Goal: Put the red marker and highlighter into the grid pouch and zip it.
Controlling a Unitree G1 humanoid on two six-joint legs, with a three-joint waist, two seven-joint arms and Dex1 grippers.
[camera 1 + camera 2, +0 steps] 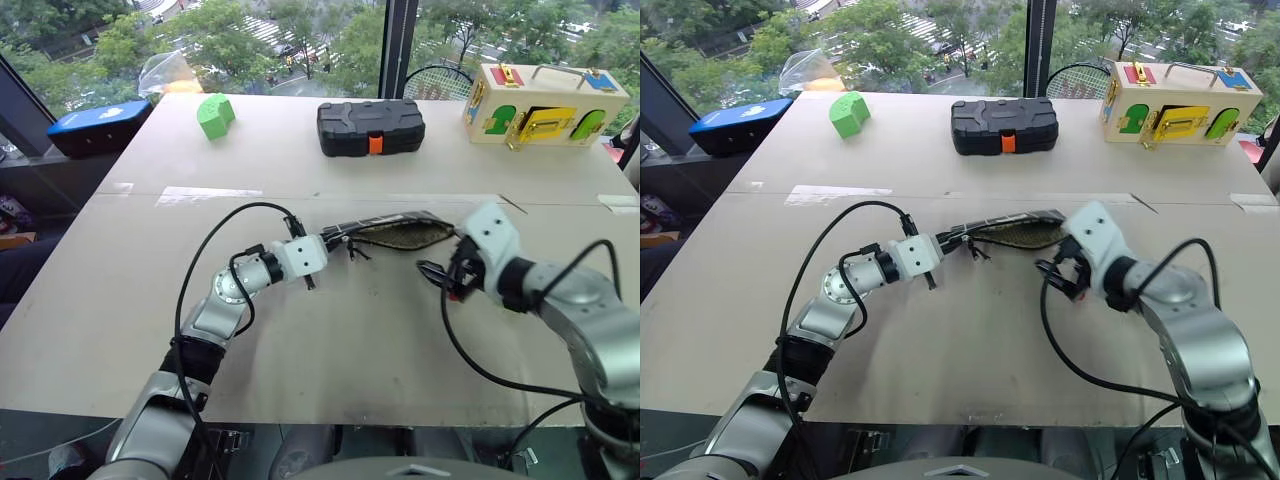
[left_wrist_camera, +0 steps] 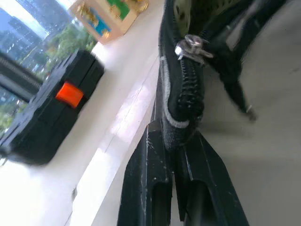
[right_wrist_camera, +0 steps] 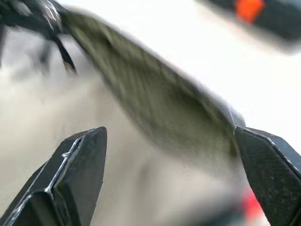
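The grid pouch [image 1: 395,235] lies in the middle of the table, its mouth gaping and its olive lining [image 3: 155,103] showing. My left gripper [image 2: 176,136] is shut on the pouch's left end, just below the metal zipper pull [image 2: 193,47]. My right gripper [image 3: 174,155] stands open at the pouch's right end [image 1: 447,272], its fingers wide apart with nothing between them. The highlighter is hidden. A blurred red patch [image 3: 251,207] shows by one right finger, and I cannot tell what it is.
Along the far edge of the table stand a black hard case with an orange latch [image 1: 371,127], a green block [image 1: 215,115], a wooden toy box [image 1: 545,105] and a blue object [image 1: 100,125]. Bare tabletop [image 1: 350,340] lies in front of the pouch.
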